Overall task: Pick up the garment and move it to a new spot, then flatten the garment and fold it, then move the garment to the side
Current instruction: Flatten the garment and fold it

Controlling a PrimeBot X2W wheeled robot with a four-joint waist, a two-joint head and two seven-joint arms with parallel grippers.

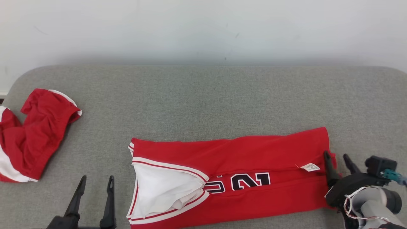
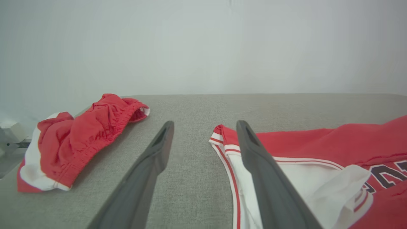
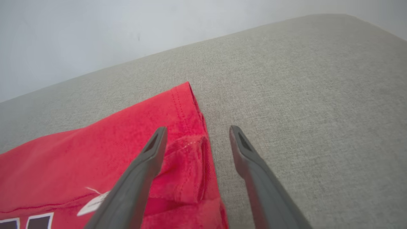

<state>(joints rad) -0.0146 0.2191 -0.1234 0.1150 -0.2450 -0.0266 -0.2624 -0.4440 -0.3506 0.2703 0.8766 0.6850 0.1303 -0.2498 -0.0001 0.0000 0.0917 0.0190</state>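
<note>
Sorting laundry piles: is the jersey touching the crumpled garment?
Apart. The head view shows bare cushion between the jersey and the crumpled garment.

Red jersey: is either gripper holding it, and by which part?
Nothing is held. The left gripper is open beside the red jersey, at its armhole end; the right gripper is open, fingers astride its hem edge.

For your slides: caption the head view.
Left gripper and right gripper, open, beside folded red jersey on grey cushion; red shorts far left.
</note>
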